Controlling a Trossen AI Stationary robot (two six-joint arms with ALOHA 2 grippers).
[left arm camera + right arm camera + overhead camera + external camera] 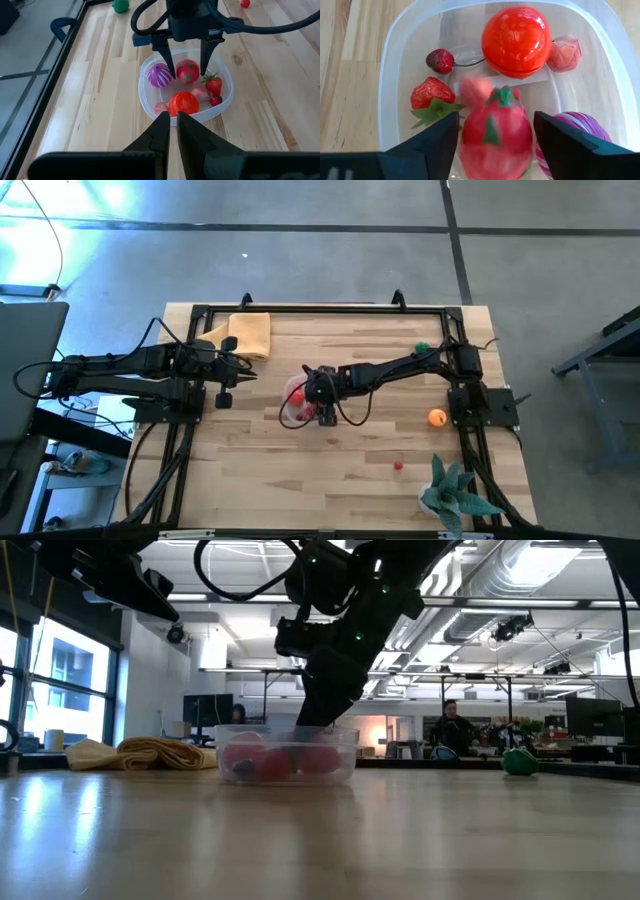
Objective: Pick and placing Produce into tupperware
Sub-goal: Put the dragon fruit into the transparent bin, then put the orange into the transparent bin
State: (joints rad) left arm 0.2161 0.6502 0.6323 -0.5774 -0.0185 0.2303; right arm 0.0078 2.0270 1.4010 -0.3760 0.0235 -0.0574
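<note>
Right gripper (187, 70) over tub (148, 95), fingers spread around pink fruit (187, 70).
Left gripper (171, 125) pressed together; tub contents blurred in low view.

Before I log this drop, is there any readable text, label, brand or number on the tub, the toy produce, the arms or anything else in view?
None can be read.
Clear plastic tub: no label or lettering shows.
Toy produce, such as the round red fruit, the small strawberry and the purple striped piece: no markings.
Right gripper and left gripper: no visible lettering.
Room behind the table in the low view: any signs are too small to read.
</note>
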